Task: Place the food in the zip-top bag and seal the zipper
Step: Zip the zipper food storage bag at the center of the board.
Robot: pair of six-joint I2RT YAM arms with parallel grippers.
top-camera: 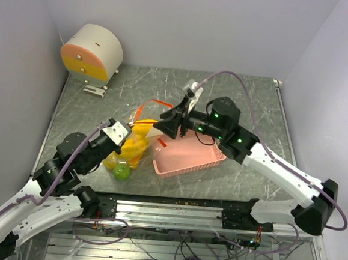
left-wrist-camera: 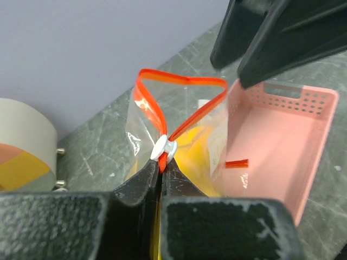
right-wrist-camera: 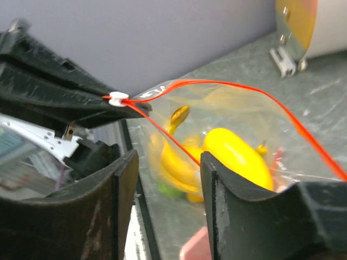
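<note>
A: What sits on the grey marbled tabletop?

B: A pink perforated plastic basket, with the clear floppy zip-top bag against its left side. Yellow plastic toy fruits show through the bag, and a bumpy green ball lies at its near end, left of the basket.

A: And the jaws?

B: The jaws of the left arm are clamped on the thin red-orange zipper strip, just beside its small white slider. The jaws of the right arm stand apart over the basket's far-left corner, gripping nothing.
</note>
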